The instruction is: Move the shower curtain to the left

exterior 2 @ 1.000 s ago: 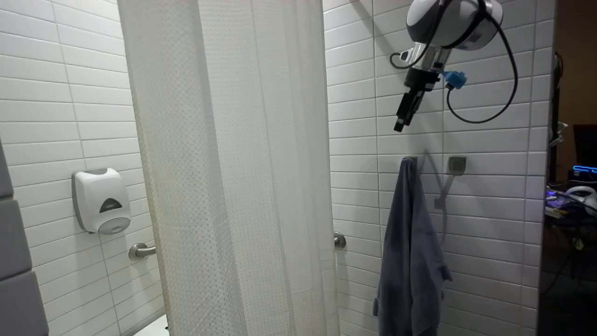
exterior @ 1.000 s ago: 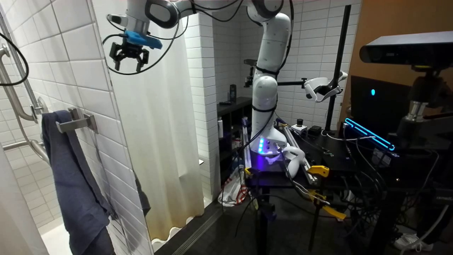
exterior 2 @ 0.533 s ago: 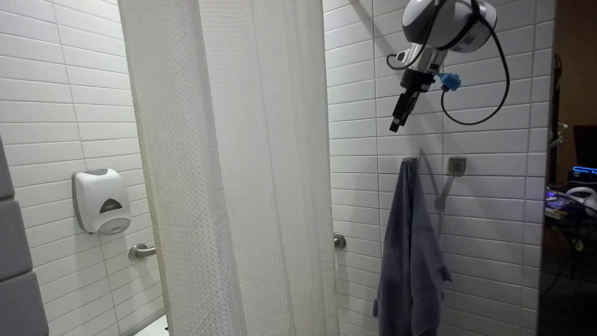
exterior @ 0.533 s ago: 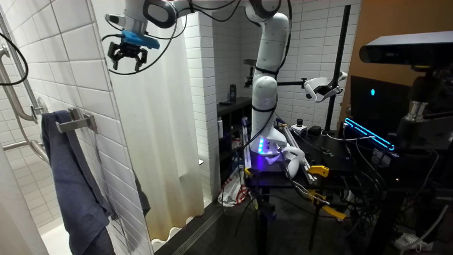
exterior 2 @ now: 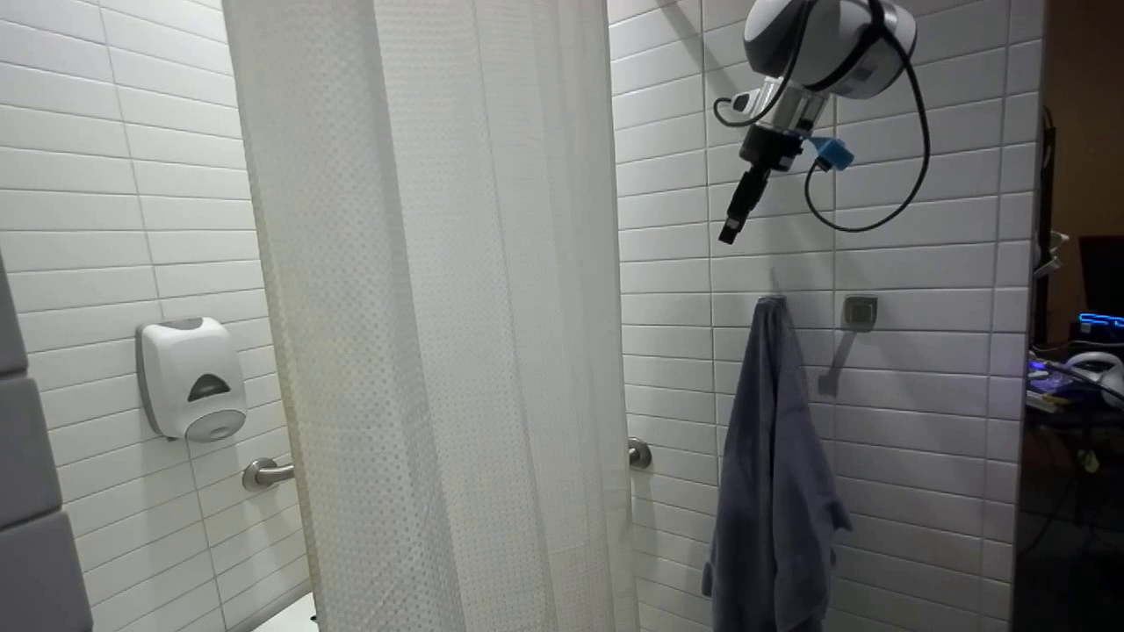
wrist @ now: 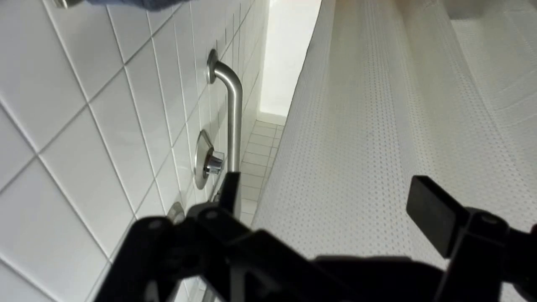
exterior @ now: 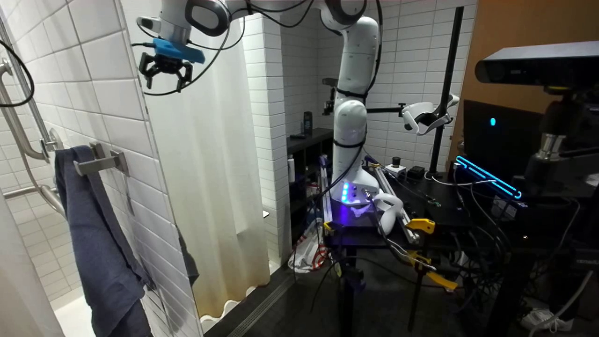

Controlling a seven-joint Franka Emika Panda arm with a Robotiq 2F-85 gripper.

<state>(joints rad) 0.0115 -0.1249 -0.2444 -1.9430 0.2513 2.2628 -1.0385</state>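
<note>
The shower curtain is a tall white pleated sheet with a dotted weave. In an exterior view the shower curtain (exterior 2: 457,307) hangs left of my gripper (exterior 2: 728,235), with a stretch of tiled wall between them. In the wrist view the shower curtain (wrist: 356,138) fills the right side and lies beyond my gripper (wrist: 329,199). The fingers are wide apart with nothing between them. In an exterior view my open gripper (exterior: 164,85) points down in front of white pleated curtain fabric (exterior: 213,196). I cannot tell whether that is the same sheet.
A blue-grey towel (exterior 2: 773,474) hangs on a hook below my gripper, beside a second hook (exterior 2: 860,312). The tiled wall (wrist: 96,138) stands close at the left in the wrist view, with a steel grab bar (wrist: 235,109). A soap dispenser (exterior 2: 193,377) is far left.
The arm and open gripper have moved steadily a little to the left in both exterior views. The curtain and towel have not moved.
</note>
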